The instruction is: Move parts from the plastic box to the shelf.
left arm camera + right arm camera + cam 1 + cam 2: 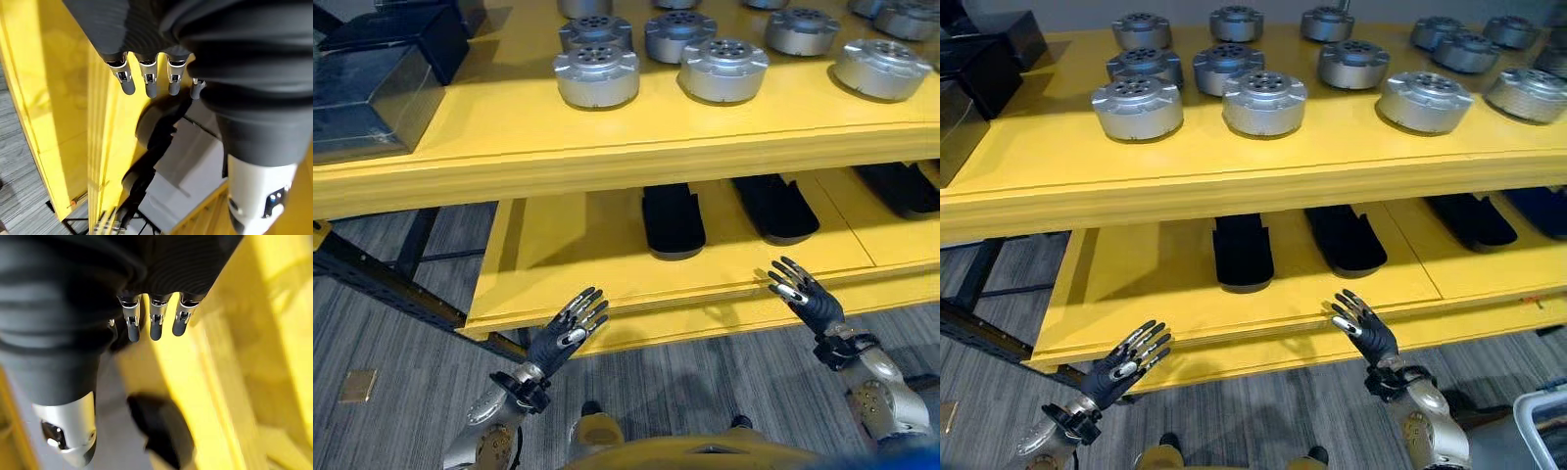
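Nearest to us, both hands hang low in front of the yellow shelf [1234, 176], above the grey floor [401, 343]. The left hand [566, 332] has its fingers straight and spread; it holds nothing. The right hand [805, 292] is likewise extended with fingers fanned apart, and it too is empty. Each hand sits just before the front edge of the lower shelf board [1136, 284], without touching it as far as we can tell.

On the lower shelf board we count four black moulded holders in the right eye view: one [1242, 251] near the middle, a second [1347, 238] just beside it, a third [1469, 219] further to the right, and a fourth, dark blue-black [1542, 211], at the right edge.

On the upper shelf board [1038, 147] stand the parts, round silver metal discs with holes in the top. We count at least thirteen in the right eye view, arranged in loose rows; the nearest are one [1137, 107] at the left front and one [1264, 101] beside it. A further part [1424, 100] stands to the right of these.

At the far left of the upper board sit dark boxes [372, 88]; their exact number is unclear to us.
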### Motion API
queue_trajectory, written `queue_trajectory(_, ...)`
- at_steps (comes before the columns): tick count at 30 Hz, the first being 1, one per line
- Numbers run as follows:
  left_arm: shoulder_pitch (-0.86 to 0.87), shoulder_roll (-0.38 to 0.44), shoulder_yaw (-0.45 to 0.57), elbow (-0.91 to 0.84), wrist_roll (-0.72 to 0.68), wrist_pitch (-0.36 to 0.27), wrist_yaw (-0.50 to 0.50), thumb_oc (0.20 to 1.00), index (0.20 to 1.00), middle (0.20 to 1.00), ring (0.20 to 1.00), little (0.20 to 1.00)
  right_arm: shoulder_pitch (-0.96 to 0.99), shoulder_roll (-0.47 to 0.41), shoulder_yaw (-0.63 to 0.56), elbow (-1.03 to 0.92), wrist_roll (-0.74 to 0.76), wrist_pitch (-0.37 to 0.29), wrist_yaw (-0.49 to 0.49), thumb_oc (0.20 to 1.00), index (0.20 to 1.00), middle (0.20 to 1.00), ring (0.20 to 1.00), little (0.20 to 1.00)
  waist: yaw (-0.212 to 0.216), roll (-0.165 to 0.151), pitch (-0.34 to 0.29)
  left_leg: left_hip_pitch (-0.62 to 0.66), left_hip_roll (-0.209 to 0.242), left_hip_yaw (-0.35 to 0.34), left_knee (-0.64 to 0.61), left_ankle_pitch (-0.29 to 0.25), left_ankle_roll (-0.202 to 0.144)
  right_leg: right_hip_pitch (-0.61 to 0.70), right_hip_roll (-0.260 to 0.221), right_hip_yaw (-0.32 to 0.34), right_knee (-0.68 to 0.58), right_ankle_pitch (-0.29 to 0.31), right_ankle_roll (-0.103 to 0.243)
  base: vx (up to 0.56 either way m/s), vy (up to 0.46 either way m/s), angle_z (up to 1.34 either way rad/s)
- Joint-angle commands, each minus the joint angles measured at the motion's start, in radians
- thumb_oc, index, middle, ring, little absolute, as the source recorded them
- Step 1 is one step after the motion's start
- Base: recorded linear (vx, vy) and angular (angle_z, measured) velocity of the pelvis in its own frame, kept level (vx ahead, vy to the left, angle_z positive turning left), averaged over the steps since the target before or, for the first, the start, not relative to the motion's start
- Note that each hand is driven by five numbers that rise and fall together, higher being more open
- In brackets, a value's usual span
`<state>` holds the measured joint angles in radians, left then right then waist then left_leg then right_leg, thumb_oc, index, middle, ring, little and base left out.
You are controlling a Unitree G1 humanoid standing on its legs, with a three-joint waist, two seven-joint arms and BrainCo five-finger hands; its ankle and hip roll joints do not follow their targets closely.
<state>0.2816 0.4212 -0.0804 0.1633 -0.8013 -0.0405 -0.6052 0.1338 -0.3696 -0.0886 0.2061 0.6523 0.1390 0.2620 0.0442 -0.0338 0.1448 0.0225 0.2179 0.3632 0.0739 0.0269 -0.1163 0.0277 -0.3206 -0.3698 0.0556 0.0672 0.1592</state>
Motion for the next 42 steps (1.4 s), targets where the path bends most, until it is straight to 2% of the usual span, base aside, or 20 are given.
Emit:
queue_trajectory(1, -0.026, 0.026, 0.008, -0.109, 0.047, -0.026, -0.021, 1.000, 1.000, 1.000, 1.000, 1.000, -0.036, -0.016, -0.008, -0.049, 0.002, 0.009, -0.078, 1.000, 1.000, 1.000, 1.000, 1.000, -0.002, 0.007, 0.040, 0.018, -0.064, -0.014, 0.085, -0.104, 0.095, 0.034, 0.032, 0.054, 0.084, -0.099, -0.010, -0.03, 0.248, -0.14)
queue_trajectory(2, -0.027, 0.030, 0.002, -0.124, 0.051, -0.001, -0.031, 1.000, 1.000, 1.000, 1.000, 1.000, -0.028, -0.006, -0.012, -0.044, -0.007, 0.031, -0.102, 1.000, 1.000, 1.000, 1.000, 1.000, -0.008, 0.005, 0.045, 0.019, -0.076, 0.000, 0.093, -0.113, 0.105, 0.032, 0.022, 0.060, 0.085, -0.090, 0.002, -0.03, 0.209, -0.08)
queue_trajectory(5, -0.027, 0.055, -0.008, -0.146, 0.103, -0.011, -0.024, 1.000, 1.000, 1.000, 1.000, 1.000, -0.035, -0.012, -0.020, -0.029, 0.011, 0.056, -0.172, 1.000, 1.000, 1.000, 1.000, 1.000, -0.004, -0.003, 0.061, 0.013, -0.100, 0.020, 0.104, -0.130, 0.123, 0.018, -0.016, 0.043, 0.085, -0.048, 0.026, -0.07, 0.211, -0.02)
queue_trajectory(7, -0.024, 0.055, -0.010, -0.152, 0.078, 0.000, -0.018, 1.000, 1.000, 1.000, 1.000, 1.000, -0.046, -0.017, -0.022, -0.016, 0.019, 0.057, -0.147, 1.000, 1.000, 1.000, 1.000, 1.000, 0.006, -0.008, 0.069, 0.014, -0.104, 0.031, 0.107, -0.136, 0.129, 0.013, -0.030, 0.021, 0.081, -0.025, 0.031, -0.03, 0.077, -0.07)
queue_trajectory(8, -0.007, 0.051, -0.004, -0.157, 0.058, 0.006, 0.006, 1.000, 1.000, 1.000, 1.000, 1.000, -0.071, -0.016, -0.012, -0.013, 0.050, 0.073, -0.093, 1.000, 1.000, 1.000, 1.000, 1.000, 0.039, -0.011, 0.083, 0.036, -0.105, 0.047, 0.110, -0.166, 0.125, 0.000, -0.054, -0.062, 0.090, 0.014, 0.055, -0.03, 0.038, -0.20)
queue_trajectory(9, -0.004, 0.048, -0.006, -0.157, 0.068, 0.000, 0.031, 1.000, 1.000, 1.000, 1.000, 1.000, -0.085, -0.013, -0.003, -0.019, 0.060, 0.100, -0.064, 1.000, 1.000, 1.000, 1.000, 1.000, 0.052, -0.010, 0.089, 0.043, -0.102, 0.064, 0.106, -0.168, 0.127, -0.011, -0.061, -0.096, 0.104, 0.026, 0.055, -0.06, 0.009, -0.51)
queue_trajectory(12, 0.002, 0.054, 0.014, -0.166, 0.053, 0.017, 0.038, 1.000, 1.000, 1.000, 1.000, 1.000, -0.072, 0.002, 0.029, -0.065, 0.115, 0.101, -0.010, 1.000, 1.000, 1.000, 1.000, 1.000, 0.062, -0.004, 0.096, 0.023, -0.100, 0.071, 0.097, -0.159, 0.153, -0.038, -0.055, -0.093, 0.213, -0.008, 0.040, -0.09, -0.036, -1.11)
queue_trajectory(17, 0.062, 0.037, 0.040, -0.169, 0.053, -0.003, 0.004, 1.000, 1.000, 1.000, 1.000, 1.000, -0.056, 0.018, 0.067, -0.105, 0.139, 0.080, -0.024, 1.000, 1.000, 1.000, 1.000, 1.000, 0.091, 0.019, 0.084, 0.022, -0.106, 0.081, 0.037, -0.116, 0.175, -0.054, -0.068, -0.119, 0.352, -0.042, 0.024, -0.01, -0.087, -0.17)
queue_trajectory(19, 0.093, 0.026, 0.048, -0.162, 0.045, -0.038, -0.031, 1.000, 1.000, 1.000, 1.000, 1.000, -0.051, 0.012, 0.080, -0.112, 0.126, 0.066, -0.008, 1.000, 1.000, 1.000, 1.000, 1.000, 0.095, 0.020, 0.075, 0.028, -0.096, 0.093, 0.018, -0.092, 0.164, -0.030, -0.034, -0.125, 0.323, -0.078, 0.013, 0.03, -0.211, -0.66)
queue_trajectory(21, 0.104, 0.018, 0.037, -0.161, 0.023, -0.047, -0.038, 1.000, 1.000, 1.000, 1.000, 1.000, -0.037, -0.004, 0.093, -0.133, 0.124, 0.070, -0.003, 1.000, 1.000, 1.000, 1.000, 1.000, 0.095, 0.011, 0.067, 0.034, -0.073, 0.128, 0.012, -0.071, 0.138, 0.014, 0.010, -0.160, 0.224, -0.120, 0.000, 0.04, -0.315, -0.67)
queue_trajectory(22, 0.105, 0.017, 0.035, -0.163, 0.021, -0.048, -0.037, 1.000, 1.000, 1.000, 1.000, 1.000, -0.034, -0.008, 0.091, -0.135, 0.126, 0.070, -0.004, 1.000, 1.000, 1.000, 1.000, 1.000, 0.095, 0.009, 0.067, 0.033, -0.067, 0.134, 0.013, -0.067, 0.131, 0.024, 0.021, -0.166, 0.201, -0.125, -0.003, 0.04, -0.411, -0.61)
queue_trajectory(23, 0.108, 0.013, 0.024, -0.170, 0.026, -0.052, -0.039, 1.000, 1.000, 1.000, 1.000, 1.000, -0.025, -0.028, 0.082, -0.136, 0.141, 0.058, -0.022, 1.000, 1.000, 1.000, 1.000, 1.000, 0.094, -0.005, 0.066, 0.025, -0.045, 0.154, 0.018, -0.052, 0.111, 0.058, 0.056, -0.174, 0.128, -0.133, -0.003, 0.02, -0.255, -0.43)
queue_trajectory(25, 0.111, 0.011, 0.017, -0.175, 0.027, -0.056, -0.033, 1.000, 1.000, 1.000, 1.000, 1.000, -0.022, -0.035, 0.077, -0.135, 0.142, 0.055, -0.028, 1.000, 1.000, 1.000, 1.000, 1.000, 0.092, -0.008, 0.066, 0.023, -0.035, 0.159, 0.019, -0.045, 0.105, 0.062, 0.065, -0.171, 0.113, -0.130, -0.005, 0.01, -0.240, -0.66)
queue_trajectory(26, 0.117, 0.007, 0.001, -0.187, 0.030, -0.063, -0.021, 1.000, 1.000, 1.000, 1.000, 1.000, -0.013, -0.057, 0.060, -0.138, 0.147, 0.044, -0.058, 1.000, 1.000, 1.000, 1.000, 1.000, 0.083, -0.018, 0.065, 0.015, -0.013, 0.170, 0.021, -0.031, 0.089, 0.072, 0.082, -0.164, 0.085, -0.131, -0.009, 0.02, -0.288, -0.71)
queue_trajectory(29, 0.118, 0.002, -0.028, -0.193, 0.030, -0.072, -0.029, 1.000, 1.000, 1.000, 1.000, 1.000, 0.001, -0.091, 0.031, -0.124, 0.168, 0.024, -0.128, 1.000, 1.000, 1.000, 1.000, 1.000, 0.061, -0.029, 0.067, 0.007, 0.037, 0.192, 0.038, -0.011, 0.059, 0.074, 0.094, -0.164, 0.070, -0.130, -0.021, 0.03, -0.318, -0.51)
queue_trajectory(30, 0.118, 0.002, -0.029, -0.193, 0.026, -0.077, -0.026, 1.000, 1.000, 1.000, 1.000, 1.000, 0.001, -0.092, 0.029, -0.123, 0.168, 0.023, -0.131, 1.000, 1.000, 1.000, 1.000, 1.000, 0.059, -0.029, 0.067, 0.007, 0.039, 0.193, 0.039, -0.010, 0.057, 0.073, 0.095, -0.164, 0.070, -0.131, -0.022, 0.05, -0.241, -0.75)
queue_trajectory(32, 0.109, -0.003, -0.058, -0.196, 0.016, -0.070, -0.033, 1.000, 1.000, 1.000, 1.000, 1.000, -0.003, -0.105, 0.003, -0.089, 0.167, 0.006, -0.202, 1.000, 1.000, 1.000, 1.000, 1.000, 0.036, -0.035, 0.070, 0.009, 0.073, 0.208, 0.059, -0.004, 0.040, 0.065, 0.104, -0.158, 0.074, -0.131, -0.038, 0.06, -0.224, -0.54)
queue_trajectory(35, 0.104, -0.004, -0.073, -0.195, 0.020, -0.070, -0.034, 1.000, 1.000, 1.000, 1.000, 1.000, -0.007, -0.107, -0.005, -0.074, 0.166, -0.015, -0.251, 1.000, 1.000, 1.000, 1.000, 1.000, 0.026, -0.037, 0.072, 0.011, 0.093, 0.220, 0.073, -0.003, 0.031, 0.056, 0.108, -0.150, 0.085, -0.137, -0.047, 0.05, -0.148, -0.54)
queue_trajectory(37, 0.091, -0.006, -0.097, -0.187, 0.021, -0.066, -0.043, 1.000, 1.000, 1.000, 1.000, 1.000, -0.009, -0.106, -0.010, -0.056, 0.148, -0.036, -0.290, 1.000, 1.000, 1.000, 1.000, 1.000, 0.000, -0.040, 0.074, 0.017, 0.123, 0.240, 0.083, 0.000, 0.019, 0.041, 0.115, -0.136, 0.100, -0.145, -0.059, 0.09, -0.209, -0.85)
queue_trajectory(42, 0.047, -0.007, -0.148, -0.177, 0.026, -0.092, 0.002, 1.000, 1.000, 1.000, 1.000, 1.000, -0.023, -0.108, -0.023, -0.013, 0.102, -0.066, -0.368, 1.000, 1.000, 1.000, 1.000, 1.000, -0.049, -0.041, 0.076, 0.024, 0.198, 0.281, 0.120, 0.031, -0.020, 0.002, 0.133, -0.095, 0.127, -0.162, -0.081, 0.08, -0.249, -0.67)
